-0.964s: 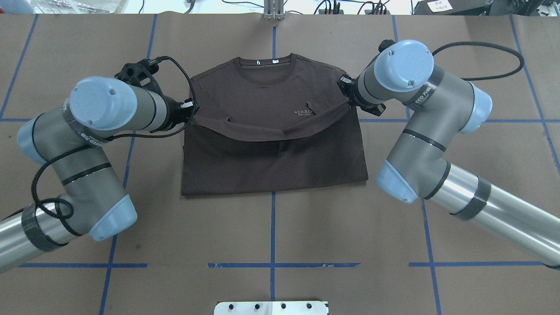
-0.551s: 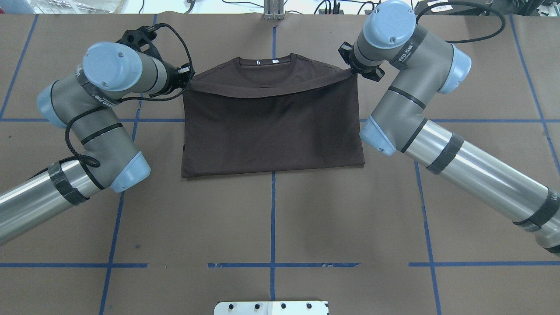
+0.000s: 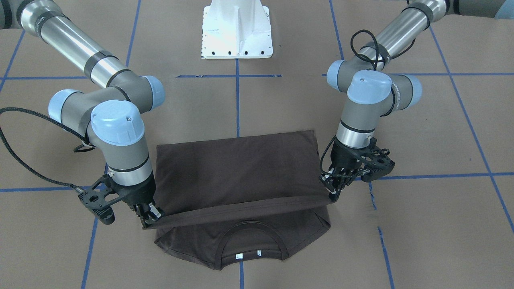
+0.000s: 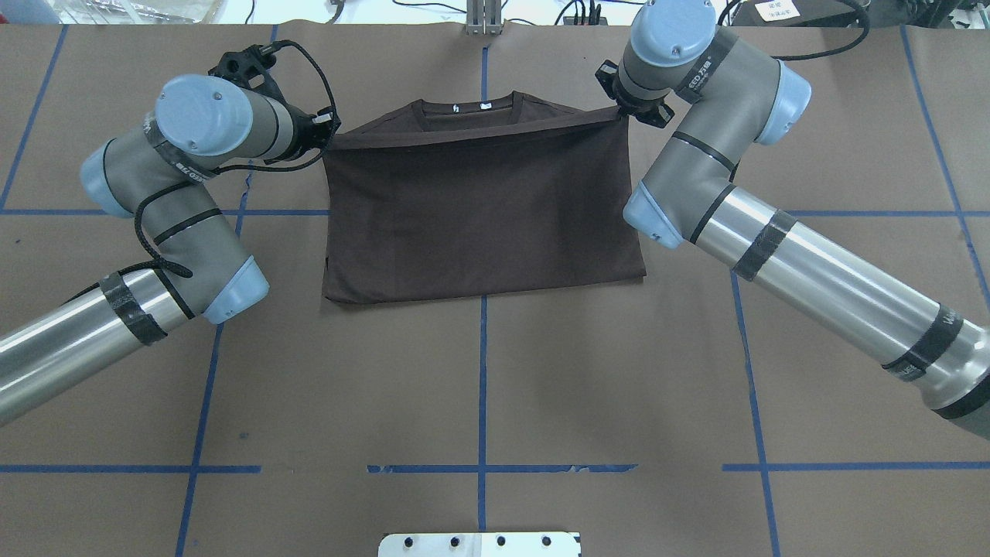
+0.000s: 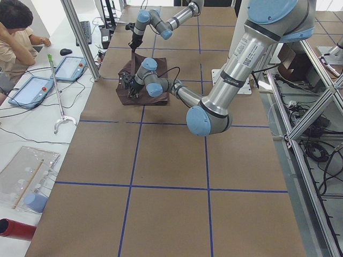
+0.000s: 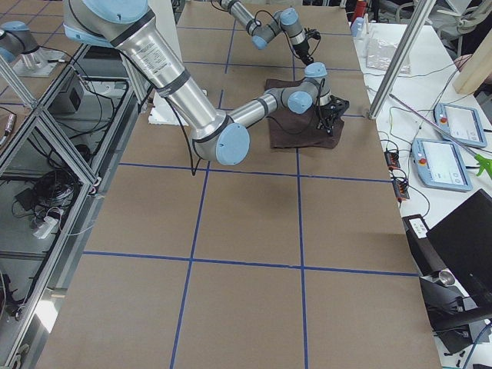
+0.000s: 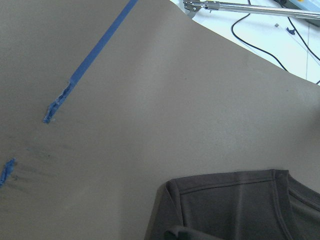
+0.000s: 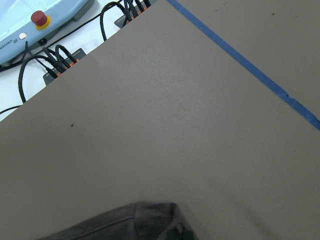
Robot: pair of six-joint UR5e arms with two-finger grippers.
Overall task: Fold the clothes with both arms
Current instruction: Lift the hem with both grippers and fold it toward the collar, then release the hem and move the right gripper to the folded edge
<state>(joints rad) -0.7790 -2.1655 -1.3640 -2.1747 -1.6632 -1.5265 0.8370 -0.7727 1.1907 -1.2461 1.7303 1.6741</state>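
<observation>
The dark brown T-shirt lies at the far middle of the table, its lower half doubled over the chest. Only the shoulders and the ribbed collar with its white labels show beyond the carried edge; the chest lettering is hidden. My left gripper is shut on the left end of that edge. My right gripper is shut on the right end. In the front-facing view the T-shirt hangs taut between the left gripper and right gripper, just above the collar. Each wrist view shows a shirt corner.
The table is covered in brown paper with blue tape lines. The white pedestal base stands at the near edge. Cables and control tablets lie beyond the far edge. A seated person is at the far side.
Both grippers have carried the shirt's edge farther from the robot, from mid-chest up to the shoulders. The lettering is now covered and the near fold has drawn in slightly.
</observation>
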